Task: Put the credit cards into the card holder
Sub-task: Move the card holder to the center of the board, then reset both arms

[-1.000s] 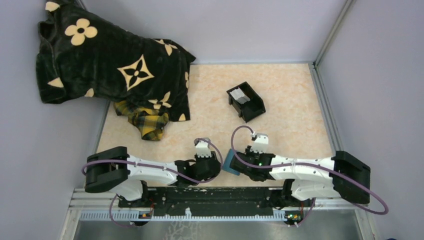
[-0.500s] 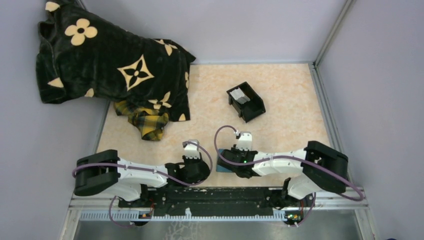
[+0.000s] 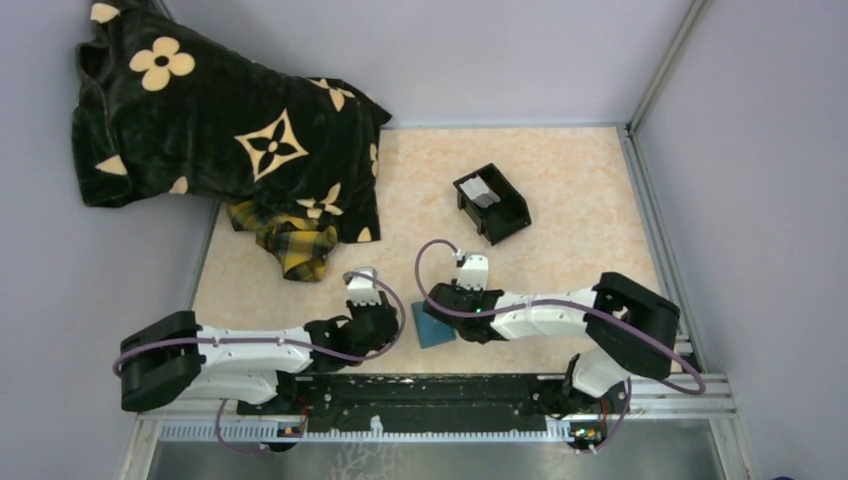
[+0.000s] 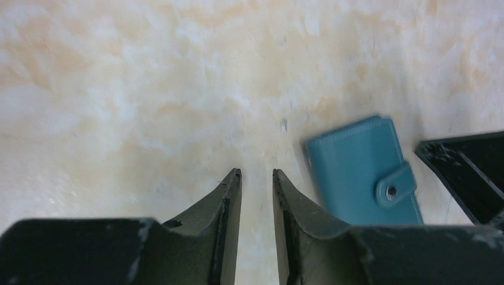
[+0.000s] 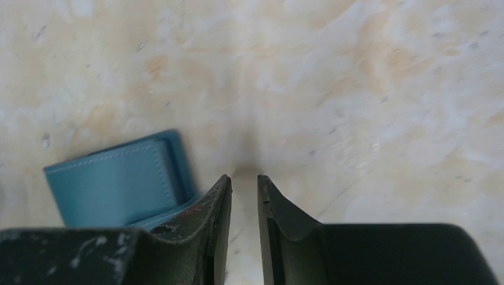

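On the pale marbled table (image 3: 590,200), the overhead view shows the closed blue card holder (image 3: 433,325) lying flat between both arms' jaws. The left wrist view shows the left gripper (image 4: 257,172) narrowly parted and empty, the card holder just right of its tips. The right wrist view shows the right gripper (image 5: 244,177) likewise, the card holder just left; it looks light and supple, probably best pinched by an edge.

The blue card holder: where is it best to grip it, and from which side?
Take the card holder from above, I would say, pinching across its long edges, clear of the snap tab. It lies flat and closed on the table, so only the thin edges offer a hold.
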`<action>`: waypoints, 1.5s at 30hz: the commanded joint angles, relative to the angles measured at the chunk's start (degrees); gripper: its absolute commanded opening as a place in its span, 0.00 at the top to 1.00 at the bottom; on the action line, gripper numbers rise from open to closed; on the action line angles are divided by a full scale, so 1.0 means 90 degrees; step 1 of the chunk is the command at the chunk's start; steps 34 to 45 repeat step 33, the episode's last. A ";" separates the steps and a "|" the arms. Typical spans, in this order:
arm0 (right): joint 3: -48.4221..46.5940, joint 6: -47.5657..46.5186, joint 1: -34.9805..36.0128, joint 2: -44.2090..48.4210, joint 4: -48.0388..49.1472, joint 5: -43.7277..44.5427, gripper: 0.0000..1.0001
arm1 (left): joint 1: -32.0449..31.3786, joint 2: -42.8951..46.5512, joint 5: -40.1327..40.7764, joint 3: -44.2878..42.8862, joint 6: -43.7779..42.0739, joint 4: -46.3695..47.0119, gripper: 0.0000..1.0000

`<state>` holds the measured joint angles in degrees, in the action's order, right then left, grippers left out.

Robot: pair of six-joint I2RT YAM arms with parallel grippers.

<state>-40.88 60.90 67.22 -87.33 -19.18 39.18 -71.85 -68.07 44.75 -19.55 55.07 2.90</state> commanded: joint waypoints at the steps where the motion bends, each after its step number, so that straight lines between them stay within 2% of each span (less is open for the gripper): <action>1: 0.0161 -0.1064 -0.0788 0.1107 -0.0208 -0.0135 0.75 | 0.0639 0.0463 0.0117 -0.0476 -0.0910 -0.0148 0.65; 3: 0.0266 -0.1833 -0.1414 0.1725 -0.0035 -0.0194 0.74 | 0.1139 0.0631 -0.0083 -0.0679 -0.1549 0.0110 0.63; 5: 0.0361 -0.2488 -0.2406 0.2196 0.0250 -0.0417 0.73 | 0.1667 0.0664 -0.0277 -0.0939 -0.2314 0.0414 0.61; 10: 0.0504 -0.3686 -0.4206 0.2641 0.1087 -0.0864 0.71 | 0.2992 0.0075 -0.0991 -0.1646 -0.3648 0.1251 0.56; 12: 0.0498 -0.3965 -0.4676 0.2549 0.1292 -0.1015 0.67 | 0.3574 -0.0204 -0.1556 -0.1672 -0.3941 0.1673 0.53; 13: 0.0432 -0.4076 -0.4814 0.2467 0.1307 -0.1039 0.60 | 0.3821 -0.0334 -0.1788 -0.1633 -0.4041 0.1933 0.52; 15: 0.0295 -0.4113 -0.4935 0.2292 0.1220 -0.0862 0.47 | 0.4297 -0.0533 -0.2185 -0.1677 -0.4058 0.1974 0.50; 16: 0.0215 -0.4026 -0.4948 0.2194 0.1158 -0.0776 0.44 | 0.4449 -0.0608 -0.2377 -0.1646 -0.4120 0.2055 0.49; 18: -0.0001 -0.3868 -0.4949 0.1987 0.0960 -0.0714 0.36 | 0.4572 -0.0637 -0.2502 -0.1335 -0.4440 0.2666 0.48; 21: -0.0170 -0.3706 -0.4949 0.1764 0.0759 -0.0557 0.30 | 0.4674 -0.0537 -0.2401 -0.0807 -0.4844 0.3658 0.41; 27: 0.0109 -0.3619 -0.4949 0.1926 0.0951 -0.0402 0.29 | 0.4817 -0.0608 -0.2342 -0.0667 -0.4990 0.3869 0.38; 30: 0.0358 -0.3769 -0.4949 0.2166 0.1205 -0.0333 0.31 | 0.4818 -0.0645 -0.2404 -0.0665 -0.4952 0.3921 0.37; 33: 0.0439 -0.3710 -0.4949 0.2324 0.1218 -0.0158 0.24 | 0.4822 -0.0615 -0.2371 -0.0646 -0.4912 0.3949 0.37; 45: 0.0439 -0.3710 -0.4949 0.2324 0.1218 -0.0158 0.24 | 0.4822 -0.0615 -0.2371 -0.0646 -0.4912 0.3949 0.37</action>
